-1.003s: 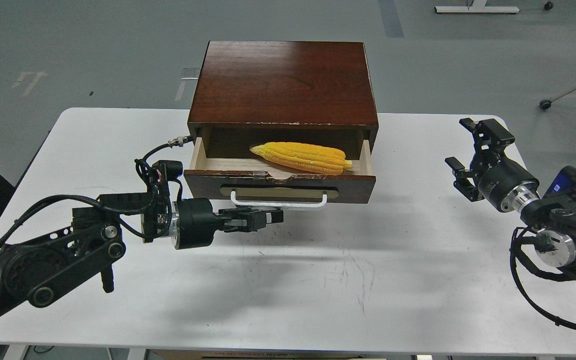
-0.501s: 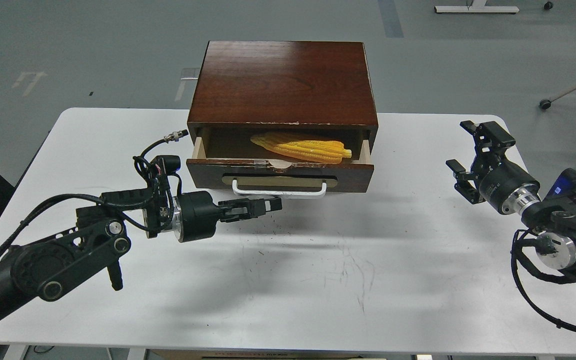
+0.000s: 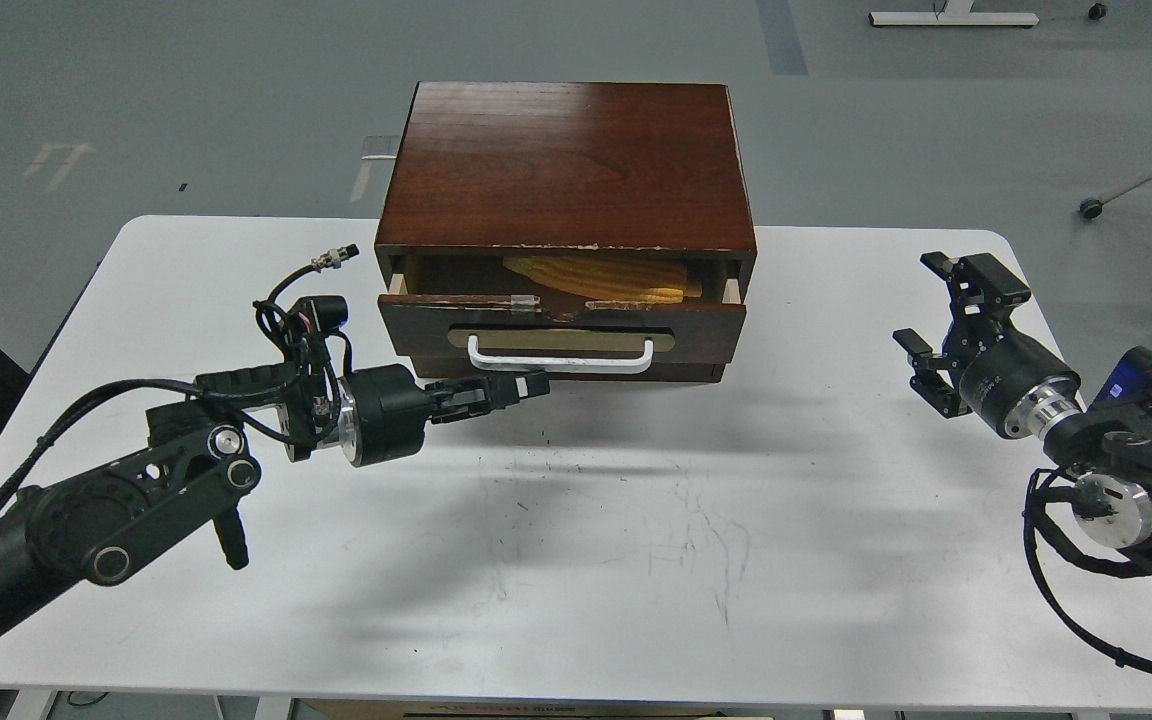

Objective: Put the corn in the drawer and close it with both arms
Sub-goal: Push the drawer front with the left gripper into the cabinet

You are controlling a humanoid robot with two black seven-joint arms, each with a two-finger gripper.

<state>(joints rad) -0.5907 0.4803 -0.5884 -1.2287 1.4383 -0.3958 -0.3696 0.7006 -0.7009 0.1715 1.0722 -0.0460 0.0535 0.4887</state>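
Both grippers: I am pressing my narrowed left (image 3: 521, 386) under the handle (image 3: 561, 357), nudging the drawer (image 3: 561, 325) over the corn (image 3: 601, 277); right (image 3: 946, 320) is idling wide.

Corn (image 3: 601, 277) mostly hidden: upper part lost in shadow under cabinet (image 3: 566, 165) top, lower edge behind drawer (image 3: 561, 330) front. Drawer interior barely visible through narrow gap. Left gripper (image 3: 526, 385) seen edge-on below white handle (image 3: 560, 358); fingers not separable, contact with drawer front unclear. Left arm cut by left frame edge, right arm by right edge. Table (image 3: 576, 560) front edge visible near bottom.
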